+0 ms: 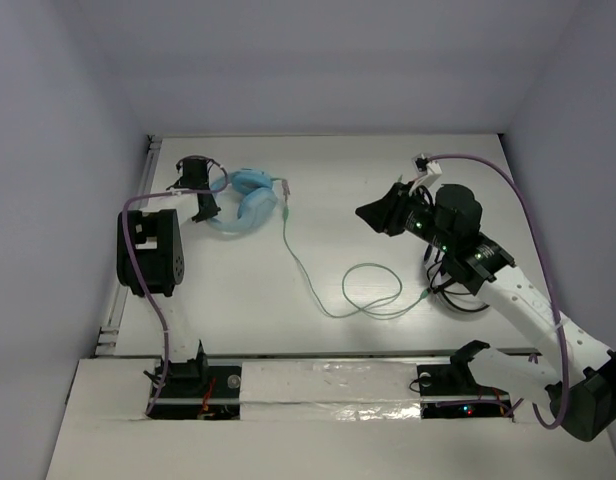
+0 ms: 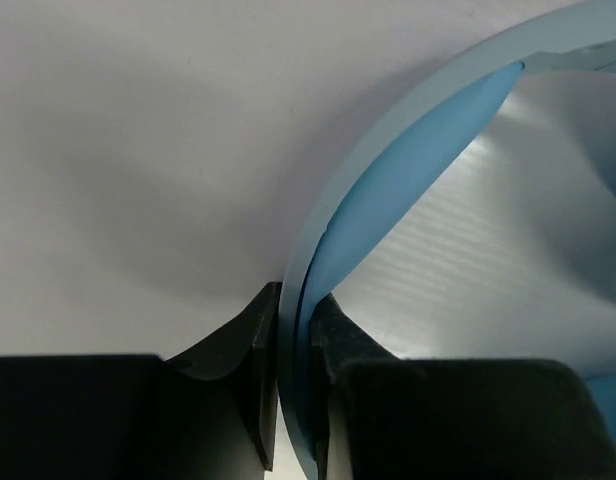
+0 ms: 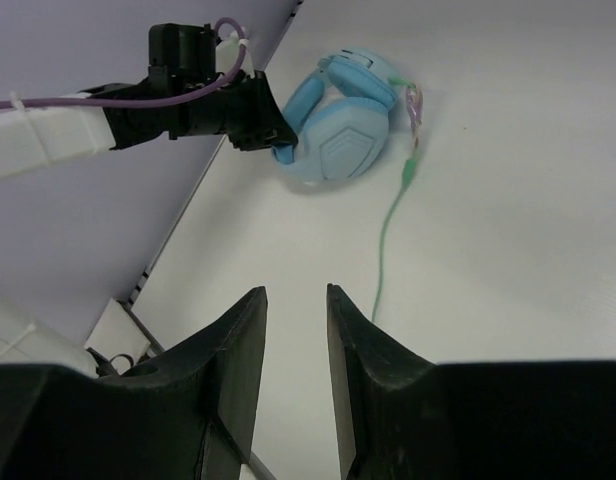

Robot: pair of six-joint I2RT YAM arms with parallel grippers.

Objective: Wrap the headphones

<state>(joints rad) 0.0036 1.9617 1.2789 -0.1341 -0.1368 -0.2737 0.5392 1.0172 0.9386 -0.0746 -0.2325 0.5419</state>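
White tabletop [image 1: 338, 170], plain pale walls [image 1: 318, 60]. Headphones [image 1: 250, 198] sit far left, with my left gripper [image 2: 293, 330] clenched on the headband [image 2: 408, 170]. Cable [image 1: 373, 265] loops mid-tabletop. Right gripper [image 3: 296, 320] aloft, parted, empty.

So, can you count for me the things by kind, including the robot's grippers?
Headphones: 1
Black cable bundle: 1
Green cable: 1
Grippers: 2, the left gripper and the right gripper
Total: 5
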